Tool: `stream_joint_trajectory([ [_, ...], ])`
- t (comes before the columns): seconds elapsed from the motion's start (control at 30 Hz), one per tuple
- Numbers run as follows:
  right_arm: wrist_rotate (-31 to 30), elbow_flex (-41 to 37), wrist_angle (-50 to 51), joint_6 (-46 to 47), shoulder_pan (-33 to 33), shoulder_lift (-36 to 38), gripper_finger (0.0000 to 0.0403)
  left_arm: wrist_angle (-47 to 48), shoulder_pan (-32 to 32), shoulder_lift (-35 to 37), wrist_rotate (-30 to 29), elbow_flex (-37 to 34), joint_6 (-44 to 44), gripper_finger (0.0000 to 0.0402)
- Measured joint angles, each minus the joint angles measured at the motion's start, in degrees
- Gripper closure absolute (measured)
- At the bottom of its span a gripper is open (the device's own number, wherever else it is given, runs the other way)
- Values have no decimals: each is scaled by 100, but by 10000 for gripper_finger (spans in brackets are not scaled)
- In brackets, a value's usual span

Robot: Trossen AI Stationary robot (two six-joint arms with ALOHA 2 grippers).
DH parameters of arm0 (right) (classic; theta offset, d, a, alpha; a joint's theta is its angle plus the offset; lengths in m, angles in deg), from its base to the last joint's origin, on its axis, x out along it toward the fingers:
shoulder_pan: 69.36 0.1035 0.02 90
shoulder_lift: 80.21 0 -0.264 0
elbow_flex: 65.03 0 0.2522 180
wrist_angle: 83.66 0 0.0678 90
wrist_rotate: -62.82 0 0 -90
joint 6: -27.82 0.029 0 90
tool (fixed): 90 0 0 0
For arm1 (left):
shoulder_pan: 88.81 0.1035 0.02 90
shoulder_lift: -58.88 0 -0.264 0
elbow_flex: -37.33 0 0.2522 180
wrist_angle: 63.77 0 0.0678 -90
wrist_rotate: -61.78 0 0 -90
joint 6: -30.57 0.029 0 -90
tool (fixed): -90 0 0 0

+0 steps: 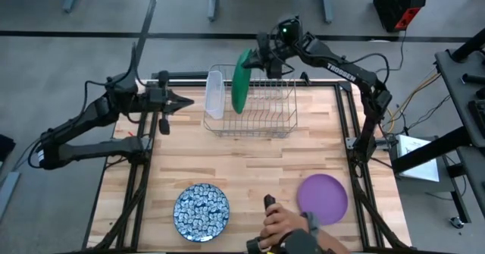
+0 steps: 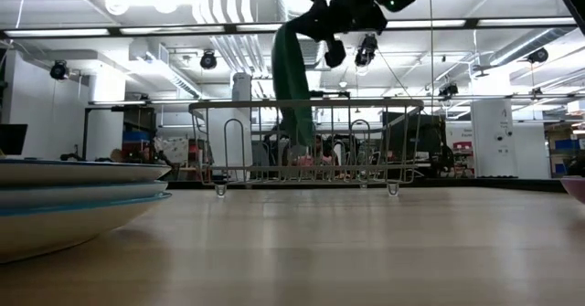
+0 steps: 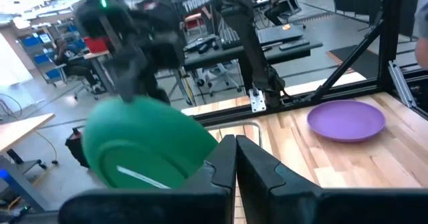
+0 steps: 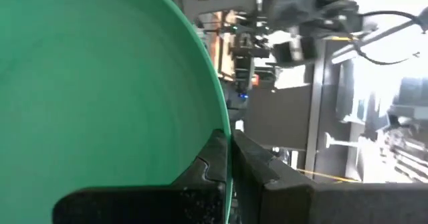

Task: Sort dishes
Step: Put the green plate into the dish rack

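Wooden table (image 1: 242, 170): right gripper (image 1: 261, 57) clamps green plate (image 1: 240, 81) upright over rack (image 1: 261, 106); next, lower into slot. Left gripper (image 1: 180, 101) closed, empty.

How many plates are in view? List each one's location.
5: green plate on edge in the wire rack, held by the right end effector; blue-patterned plate stacked on two others, and purple plate on the table.

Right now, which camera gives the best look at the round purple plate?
The high view: the round purple plate shows whole, flat on the table's near right, beside a person's hand. The left wrist view shows it at a slant, farther off. The low view catches only a sliver at the right edge. The right wrist view misses it.
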Motion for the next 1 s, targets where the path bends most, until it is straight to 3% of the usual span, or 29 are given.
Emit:
stream_joint_trajectory([
  [0.27, 356, -531, -488, -349, -53, 0, 403, 74, 0, 109, -15, -2, 85, 401],
  [0.47, 550, -930, -1184, -545, -64, 9, 403, 256, 0, 114, -415, -8, 152, 401],
  [1.0, 632, -1030, -560, -474, -413, 55, 401, 274, 0, 114, -444, -17, 172, 401],
])
